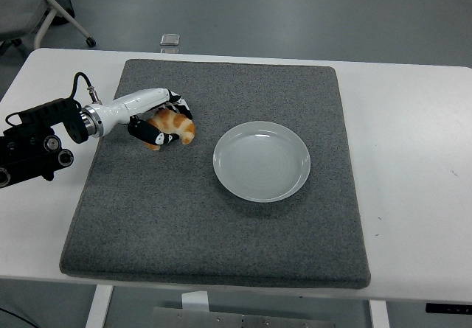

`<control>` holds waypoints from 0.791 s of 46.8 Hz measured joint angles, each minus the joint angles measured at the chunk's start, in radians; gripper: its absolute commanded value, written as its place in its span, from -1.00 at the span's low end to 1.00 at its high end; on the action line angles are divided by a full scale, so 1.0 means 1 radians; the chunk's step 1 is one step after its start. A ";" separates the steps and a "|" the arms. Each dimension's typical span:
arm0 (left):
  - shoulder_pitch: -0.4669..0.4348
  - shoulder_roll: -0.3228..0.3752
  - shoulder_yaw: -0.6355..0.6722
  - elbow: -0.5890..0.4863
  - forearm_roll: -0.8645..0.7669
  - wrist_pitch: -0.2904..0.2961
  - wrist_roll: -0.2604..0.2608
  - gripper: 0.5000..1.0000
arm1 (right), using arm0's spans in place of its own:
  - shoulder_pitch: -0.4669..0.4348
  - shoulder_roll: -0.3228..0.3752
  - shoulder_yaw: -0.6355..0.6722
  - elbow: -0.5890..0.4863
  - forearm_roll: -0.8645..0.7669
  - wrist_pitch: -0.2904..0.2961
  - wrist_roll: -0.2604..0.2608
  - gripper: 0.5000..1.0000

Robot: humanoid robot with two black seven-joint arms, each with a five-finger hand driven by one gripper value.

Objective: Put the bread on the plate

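Head view: bread (174,128), a small golden croissant, on the left part of the grey mat (221,217), well left of the white plate (261,161) and apart from it. Wrapped by the left hand (157,121), fingers (158,138) curled over top and near side, thumb side in plain view across the pastry; a grasp, apparently, though whether lifted clear or touching the mat cannot be told. Plate bare, just right of centre on the mat. Right arm nowhere in view.

Likely troubles: a shallow, lopsided hold on a curved, flaky crust, so a possible slip or roll out of the fingers during the carry to the right. Too hard a squeeze, and a crushed or torn croissant. Too low a carry, and a catch on the plate's raised rim, with the plate shoved across the mat. An early release, and a landing on the rim or short of it.
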 measured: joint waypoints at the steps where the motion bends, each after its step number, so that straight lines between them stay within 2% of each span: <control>1: -0.005 0.011 0.000 -0.007 0.000 0.000 0.000 -1.00 | 0.000 0.000 0.000 0.000 0.000 0.000 0.000 0.72; 11: -0.074 0.106 0.002 -0.045 0.001 -0.003 0.001 -1.00 | 0.000 0.000 0.000 0.000 0.000 0.000 0.000 0.72; 23: -0.166 0.165 0.004 -0.045 0.002 -0.019 0.000 -1.00 | 0.000 0.000 0.000 0.000 0.000 0.000 0.000 0.72; 37: -0.327 0.213 0.004 -0.041 0.000 -0.132 0.000 -1.00 | 0.000 0.000 0.000 0.000 0.000 0.000 0.000 0.72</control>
